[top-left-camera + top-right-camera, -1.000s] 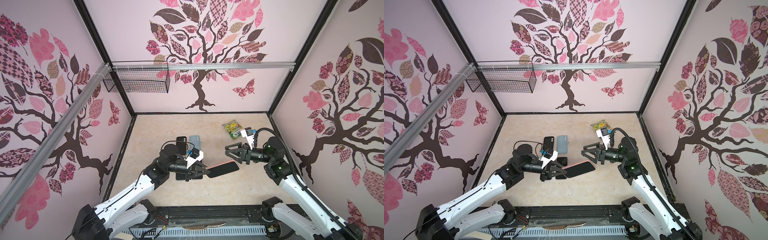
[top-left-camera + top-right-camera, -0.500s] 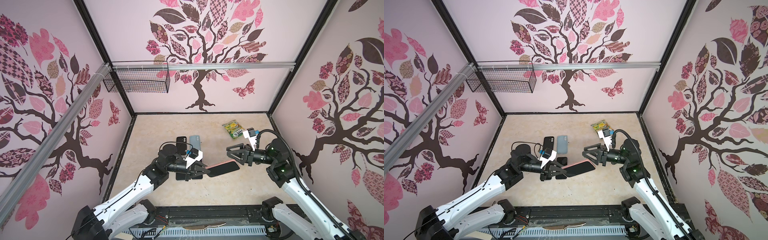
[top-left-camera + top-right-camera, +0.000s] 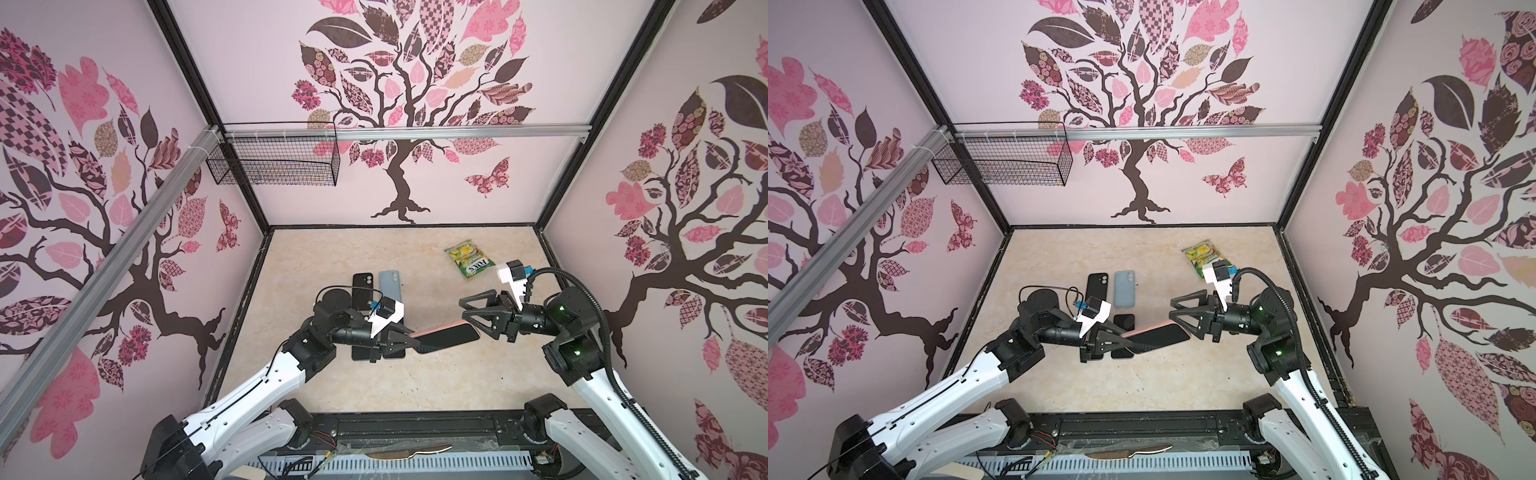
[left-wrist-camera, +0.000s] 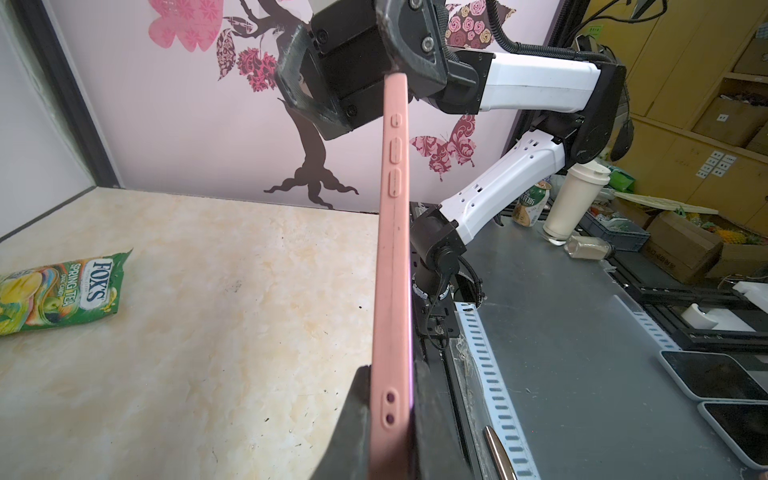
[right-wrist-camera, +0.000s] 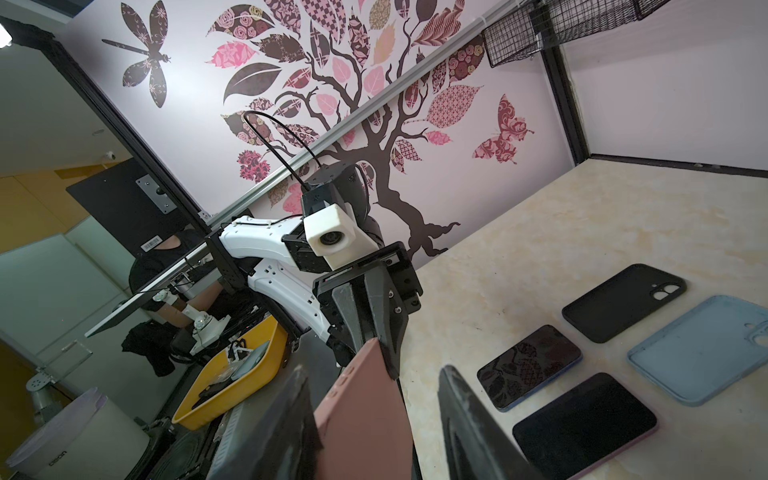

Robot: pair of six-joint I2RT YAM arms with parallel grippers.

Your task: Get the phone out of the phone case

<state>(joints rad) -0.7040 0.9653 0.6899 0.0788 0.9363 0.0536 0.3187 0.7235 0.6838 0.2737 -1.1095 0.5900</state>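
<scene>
The phone (image 3: 451,337), in its pink case (image 4: 392,270), is held above the table (image 3: 353,257), one end pinched by the left gripper (image 3: 409,338). The right gripper (image 3: 463,309) straddles the other end, jaws spread, one finger (image 5: 286,419) perhaps touching the case.

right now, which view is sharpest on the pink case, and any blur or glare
Left wrist view: case edge crisp mid-frame, soft by the left fingers nearest the lens. Right wrist view: right fingers blurred; a loose phone mirrors the wall print. Both top views: even light, faint shadows, walls splayed by the wide lens, case small but sharp.
</scene>
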